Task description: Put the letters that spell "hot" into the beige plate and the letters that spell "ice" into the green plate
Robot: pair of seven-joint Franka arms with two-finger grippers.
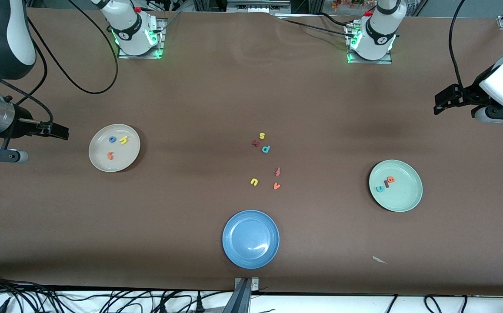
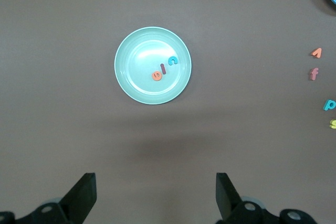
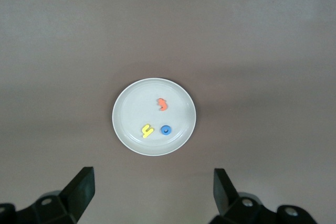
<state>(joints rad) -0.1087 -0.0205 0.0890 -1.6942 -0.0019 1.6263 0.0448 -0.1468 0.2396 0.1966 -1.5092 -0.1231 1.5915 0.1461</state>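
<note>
On the brown bench [image 1: 199,100] the round cream-beige plate [image 1: 101,161] sits toward the right arm's end. In it lie a small blue ring-shaped o [image 1: 112,139], a yellow h [image 1: 124,140] just beside it, and an orange t [image 1: 110,155] nearer the front camera than those two. The right wrist view shows all three well inside the rim, apart from one another.

Toward the left arm's end is the round pale mint-green plate [image 1: 408,195]. It holds a teal c [image 1: 379,189], a dark red bar i [image 1: 386,184] and an orange e [image 1: 391,179], lined up close together.

Between the two plates, mid-bench, lie the leftover letters: a yellow s [image 1: 262,136], a dark red letter [image 1: 255,143] and a teal p-shaped letter [image 1: 266,149] in one group; nearer the front camera, a salmon-red f-shaped letter [image 1: 278,171], a yellow u [image 1: 254,181] and an orange v [image 1: 277,186]. A round blue plate [image 1: 234,252] sits nearer still to the front camera, nothing in it.

The right end effector [image 1: 58,130] hangs in the air at its own end of the bench, beside the beige plate, fingers spread and holding nothing. The left end effector [image 1: 440,104] hangs over its end of the bench, fingers apart and holding nothing.
</note>
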